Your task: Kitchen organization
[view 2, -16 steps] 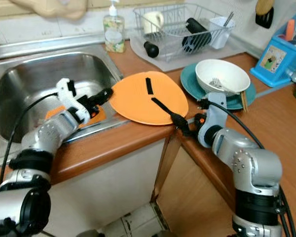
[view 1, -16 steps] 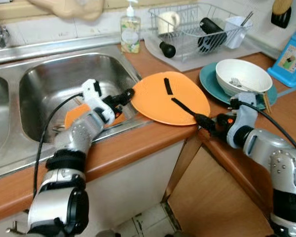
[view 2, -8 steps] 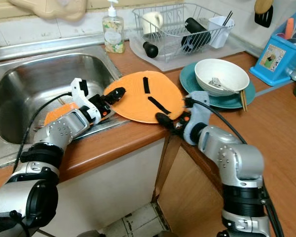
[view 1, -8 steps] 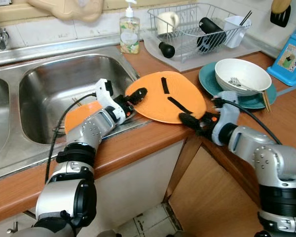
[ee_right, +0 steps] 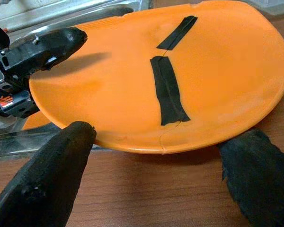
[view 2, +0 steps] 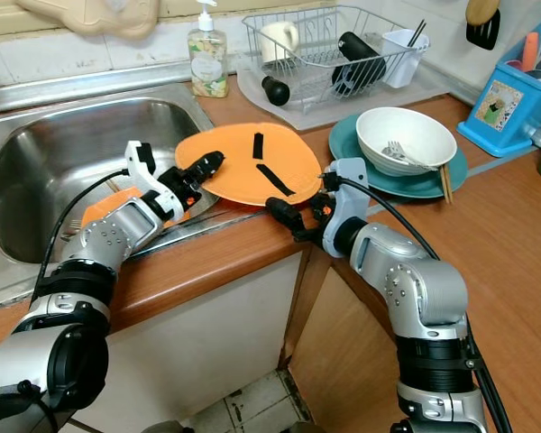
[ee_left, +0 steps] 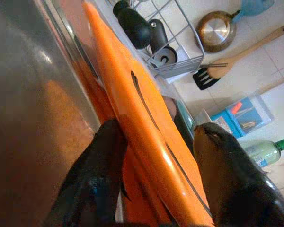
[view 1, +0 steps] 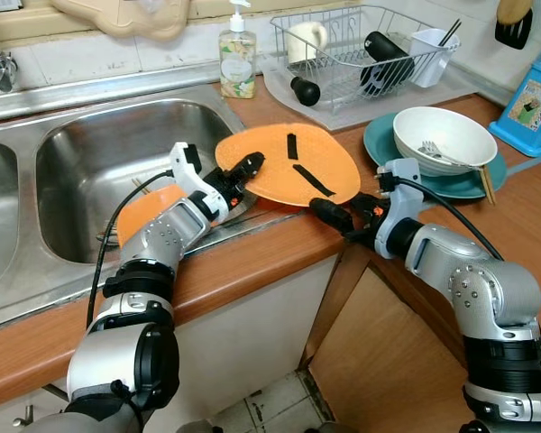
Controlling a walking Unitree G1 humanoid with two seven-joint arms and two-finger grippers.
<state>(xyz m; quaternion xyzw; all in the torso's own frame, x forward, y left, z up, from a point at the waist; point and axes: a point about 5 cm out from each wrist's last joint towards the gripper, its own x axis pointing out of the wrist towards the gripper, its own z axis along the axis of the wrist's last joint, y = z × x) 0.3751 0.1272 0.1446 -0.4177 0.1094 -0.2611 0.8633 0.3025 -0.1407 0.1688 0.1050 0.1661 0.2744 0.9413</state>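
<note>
So the orange plate [view 1: 284,167] is the thing here, sitting half on the wooden tabletop [view 1: 252,262], half over the sink [view 1: 99,149] rim, tilted w/ the sink-side edge lifted.

Left pincer [view 1: 243,171] is clamped on the plate's sink-side rim. The wrist view shows one finger under the plate and one on top, so it's gripping it. Right pincer [view 2: 284,215] is at the opposite, tabletop-side rim, fingers spread wide w/ the plate edge between them, not pinching yet afaict.

Key relation imo: the plate lies straight ahead of the right pincer and runs from there toward the sink, w/ the left arm already on the far end. So both are at the plate, but the left one is the one actually carrying it. Next move prob depends on whether the right closes on its rim or backs off.

There's a second orange thing [view 1: 149,207] down in the sink, just below the plate's lifted edge.

Beyond the plate from the sink: white bowl [view 1: 444,138] on a teal plate [view 1: 383,149], dish rack [view 1: 365,50] behind.

Writing: two black tape strips [ee_right: 168,90] on the plate, no text. Soap bottle [view 1: 238,54] label and the blue box [view 1: 532,104] have print but too small to read.
</note>
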